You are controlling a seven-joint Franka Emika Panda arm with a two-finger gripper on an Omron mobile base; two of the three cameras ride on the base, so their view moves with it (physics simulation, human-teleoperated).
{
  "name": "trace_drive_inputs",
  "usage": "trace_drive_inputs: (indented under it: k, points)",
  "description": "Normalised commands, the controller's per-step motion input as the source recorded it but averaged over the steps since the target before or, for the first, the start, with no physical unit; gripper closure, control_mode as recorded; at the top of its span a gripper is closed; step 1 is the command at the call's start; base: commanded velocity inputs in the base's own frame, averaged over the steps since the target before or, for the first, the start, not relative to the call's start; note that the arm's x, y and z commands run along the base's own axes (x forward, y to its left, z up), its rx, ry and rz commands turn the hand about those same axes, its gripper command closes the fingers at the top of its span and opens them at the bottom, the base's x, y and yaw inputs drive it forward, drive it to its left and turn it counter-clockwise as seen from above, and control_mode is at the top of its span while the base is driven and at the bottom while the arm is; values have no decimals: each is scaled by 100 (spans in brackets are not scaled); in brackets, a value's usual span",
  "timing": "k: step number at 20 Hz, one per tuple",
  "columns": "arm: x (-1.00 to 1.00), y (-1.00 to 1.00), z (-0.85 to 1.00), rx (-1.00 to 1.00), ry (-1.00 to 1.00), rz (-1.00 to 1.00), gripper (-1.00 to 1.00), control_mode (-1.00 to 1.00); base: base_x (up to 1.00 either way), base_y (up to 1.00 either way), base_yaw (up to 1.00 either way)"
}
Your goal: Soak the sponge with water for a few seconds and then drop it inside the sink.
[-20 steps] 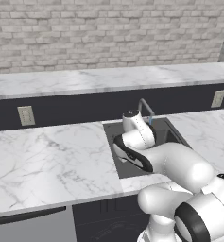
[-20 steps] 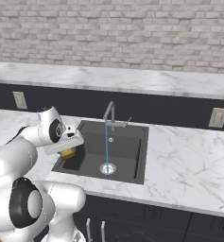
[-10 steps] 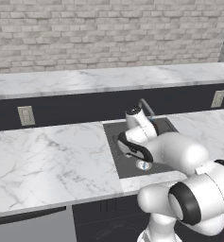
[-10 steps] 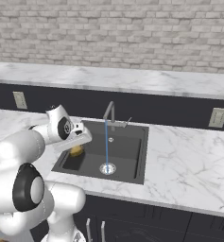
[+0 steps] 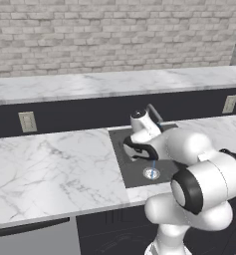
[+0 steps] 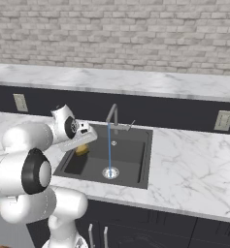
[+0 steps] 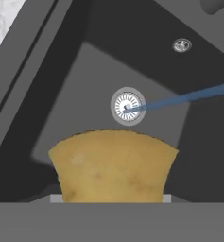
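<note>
Closest in the hand view, the sponge (image 7: 112,165) sits right at the gripper, a mustard-yellow block whose curved upper edge stands out against the dark basin; the jaws are spread wide around it, holding it above the sink (image 7: 47,94). From the right base view the gripper (image 6: 82,145) hangs over the left part of the basin, with the yellow sponge (image 6: 82,149) showing just under the white hand, clear of the basin floor. In the left base view the gripper (image 5: 139,149) is down over the sink (image 5: 120,149), its fingers hidden behind the arm's own white body. Beyond the sponge, the round silver drain (image 7: 127,106) lies in the basin floor, and the water (image 7: 184,98) runs as a thin blue line onto it; the stream is beside the sponge, not touching it. In the right base view the water (image 6: 109,147) falls straight from the gooseneck faucet (image 6: 113,116) to the drain (image 6: 110,172), to the right of the held sponge. Around the sink (image 6: 136,169) spreads the marble counter (image 6: 184,174), then a dark backsplash with a wall outlet (image 6: 223,120), and farthest back a grey brick wall (image 6: 136,34).
</note>
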Motion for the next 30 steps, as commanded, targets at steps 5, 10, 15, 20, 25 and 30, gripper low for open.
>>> trace_drive_inputs:
  k: [5,10,15,20,25,30]
  points:
    - [35,-1,0,0,0,5,100,-100,0,0,0]
    - [7,0,0,-3,0,1,100,-100,0,0,0]
    - [0,-1,0,-10,-2,0,100,-100,0,0,0]
    - [5,0,0,-12,-2,0,100,-100,0,0,0]
    - [16,-8,0,-11,-3,0,100,-100,0,0,0]
    - [19,-20,-2,-8,-4,0,100,-100,0,0,0]
